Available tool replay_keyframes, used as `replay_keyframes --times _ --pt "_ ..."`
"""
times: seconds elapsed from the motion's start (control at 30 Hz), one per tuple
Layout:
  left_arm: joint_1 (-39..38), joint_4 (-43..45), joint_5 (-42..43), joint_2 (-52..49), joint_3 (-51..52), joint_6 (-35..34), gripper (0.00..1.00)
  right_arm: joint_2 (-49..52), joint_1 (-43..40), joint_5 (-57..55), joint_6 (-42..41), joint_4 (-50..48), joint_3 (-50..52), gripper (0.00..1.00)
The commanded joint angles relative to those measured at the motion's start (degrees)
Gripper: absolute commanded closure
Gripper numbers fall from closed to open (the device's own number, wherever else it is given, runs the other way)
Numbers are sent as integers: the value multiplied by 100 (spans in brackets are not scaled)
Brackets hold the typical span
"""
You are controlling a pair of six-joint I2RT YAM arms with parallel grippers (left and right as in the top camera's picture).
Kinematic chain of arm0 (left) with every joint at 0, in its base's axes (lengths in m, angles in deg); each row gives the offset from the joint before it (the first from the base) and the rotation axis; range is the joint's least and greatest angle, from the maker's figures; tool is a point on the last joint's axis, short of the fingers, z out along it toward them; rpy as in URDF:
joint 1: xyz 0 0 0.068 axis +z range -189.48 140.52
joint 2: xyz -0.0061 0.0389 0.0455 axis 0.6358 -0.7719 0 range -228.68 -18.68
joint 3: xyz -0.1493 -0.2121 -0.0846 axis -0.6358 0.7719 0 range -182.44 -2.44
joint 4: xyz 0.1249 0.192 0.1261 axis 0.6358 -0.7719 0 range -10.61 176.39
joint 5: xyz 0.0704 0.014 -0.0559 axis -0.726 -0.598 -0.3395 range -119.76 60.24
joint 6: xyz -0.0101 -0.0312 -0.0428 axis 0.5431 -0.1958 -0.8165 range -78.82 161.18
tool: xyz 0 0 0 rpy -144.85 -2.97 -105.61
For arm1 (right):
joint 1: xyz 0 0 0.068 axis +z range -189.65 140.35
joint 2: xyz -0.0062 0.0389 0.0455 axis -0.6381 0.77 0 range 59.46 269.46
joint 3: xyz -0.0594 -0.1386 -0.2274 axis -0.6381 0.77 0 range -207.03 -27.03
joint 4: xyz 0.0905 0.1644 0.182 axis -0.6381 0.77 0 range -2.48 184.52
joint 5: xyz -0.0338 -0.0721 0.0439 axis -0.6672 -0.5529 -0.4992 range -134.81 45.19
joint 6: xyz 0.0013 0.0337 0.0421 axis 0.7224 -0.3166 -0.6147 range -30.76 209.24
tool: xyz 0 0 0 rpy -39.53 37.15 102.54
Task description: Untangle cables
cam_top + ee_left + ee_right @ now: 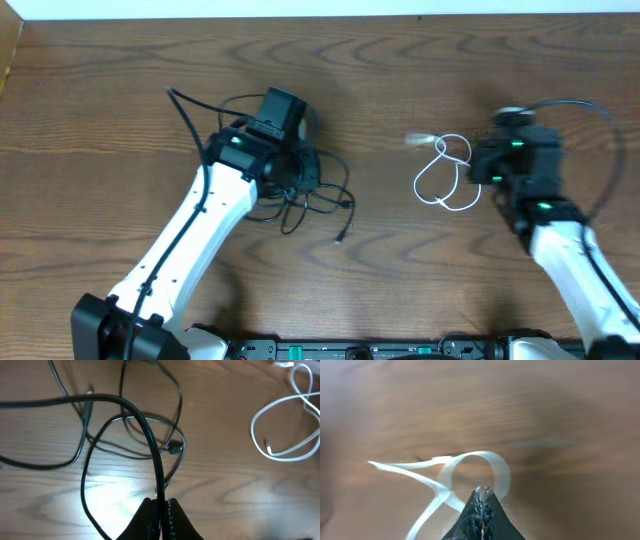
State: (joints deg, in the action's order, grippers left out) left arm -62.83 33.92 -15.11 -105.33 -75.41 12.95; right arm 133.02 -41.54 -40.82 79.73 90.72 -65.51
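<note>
Both hands are pinched shut: left hand on the black cable, heaped centre-left overhead; right hand empty above the white cable, looped centre-right. Next, I'd judge, each loop wants drawing open along the bench.

I see a brown wood-grain tabletop filling my view — a pale white strip runs along its far edge.

The left arm and right arm have white links, black wrists and small green lights. A thick black wire arcs at the right wrist's 1 o'clock.
</note>
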Motion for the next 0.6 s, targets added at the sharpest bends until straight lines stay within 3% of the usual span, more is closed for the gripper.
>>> replay_keyframes --times 0.0,0.13,0.3,0.4,0.57 --pt "31 -20 -98 63 -9 79 93 -293 -623 -289 -186 236 -9 99" --pt "-13 -17 -103 61 -9 79 93 -339 -1032 811 -319 710 -9 99" --pt "-20 -15 -101 61 -9 79 93 -219 -802 2505 -372 1272 -7 80" --pt "-20 -15 -101 61 -9 76 93 -114 -470 2592 -529 1469 -7 71" --pt "-20 -20 -101 61 -2 76 93 107 -105 2037 -1423 1499 -7 70"
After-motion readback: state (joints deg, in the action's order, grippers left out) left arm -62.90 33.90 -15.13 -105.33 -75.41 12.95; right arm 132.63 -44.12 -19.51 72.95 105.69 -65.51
